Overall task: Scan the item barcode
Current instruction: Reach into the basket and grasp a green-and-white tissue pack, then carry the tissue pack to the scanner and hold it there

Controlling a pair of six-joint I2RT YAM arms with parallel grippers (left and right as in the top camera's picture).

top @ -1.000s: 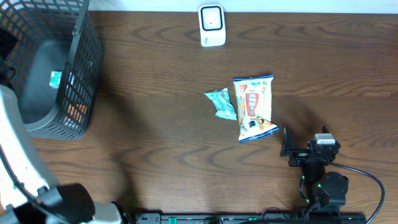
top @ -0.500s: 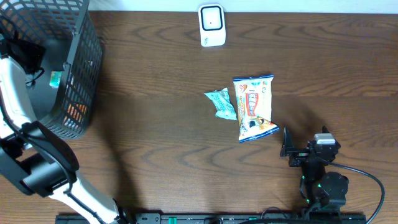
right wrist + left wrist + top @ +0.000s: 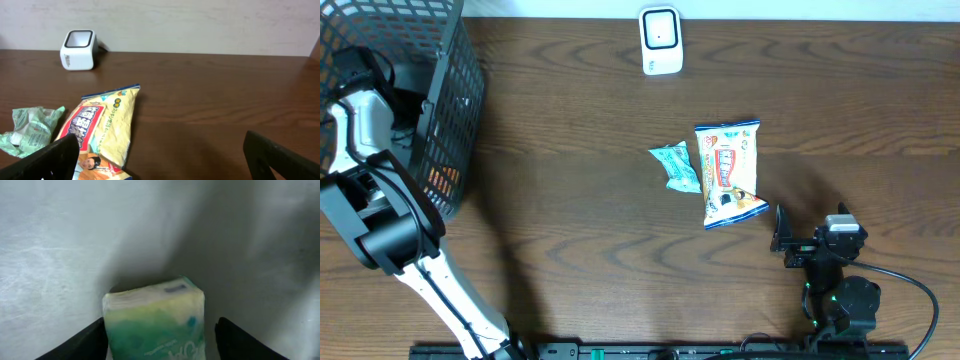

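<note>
In the left wrist view a green and white packet (image 3: pixel 155 317) stands on the grey floor of the basket (image 3: pixel 455 120). My left gripper (image 3: pixel 162 342) is open around it. The left finger touches the packet's side and a narrow gap shows at the right finger. From overhead the left arm (image 3: pixel 360 110) reaches down into the basket and its jaws are hidden there. The white barcode scanner (image 3: pixel 660 41) stands at the table's far edge, also seen as the scanner (image 3: pixel 77 50). My right gripper (image 3: pixel 165 160) rests open and empty near the front right.
A yellow snack bag (image 3: pixel 728 173) and a crumpled green wrapper (image 3: pixel 676 166) lie mid-table, just ahead of the right gripper. The tall black mesh basket fills the back left corner. The right arm's base and cable (image 3: pixel 900 280) sit at the front edge.
The left arm has moved a little to the right and lowered into the basket. Its jaws have narrowed around the packet. The right arm has not moved.
</note>
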